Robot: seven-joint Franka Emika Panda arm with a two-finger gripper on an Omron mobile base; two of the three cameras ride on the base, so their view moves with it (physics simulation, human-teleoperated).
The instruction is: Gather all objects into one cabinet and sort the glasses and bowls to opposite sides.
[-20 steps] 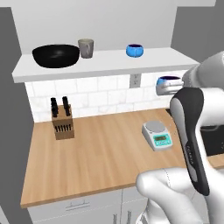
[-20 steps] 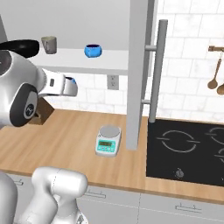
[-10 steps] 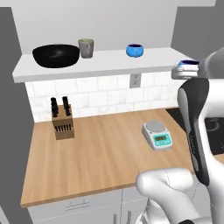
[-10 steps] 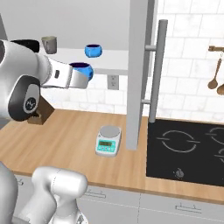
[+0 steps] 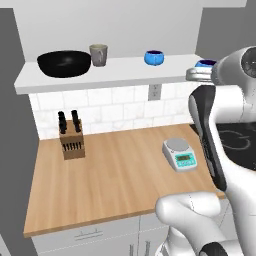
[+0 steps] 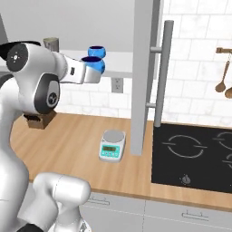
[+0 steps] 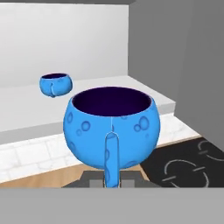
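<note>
My gripper (image 7: 111,177) is shut on a small bright blue bowl (image 7: 111,127), holding it upright at the level of the cabinet's white floor board (image 7: 26,109), off its right end. That held bowl (image 6: 98,67) sits at the tip of the gripper (image 6: 90,71), just in front of the second blue bowl (image 6: 96,51) standing on the board. In the left base view the board (image 5: 125,72) carries the wide black bowl (image 5: 64,62) at the left, the grey-beige cup (image 5: 98,55) beside it, and the second blue bowl (image 5: 154,57) further right. The held bowl (image 5: 205,63) peeks out above my gripper (image 5: 197,74).
A wooden knife block (image 5: 70,137) stands on the counter by the tiled wall. A kitchen scale (image 5: 181,154) lies near the black hob (image 6: 195,156). The open grey cabinet door with its long handle (image 6: 161,77) juts out to the right of the held bowl.
The arm has risen and carried the blue bowl from below the cabinet floor up to its level, closer to the board's right end.
</note>
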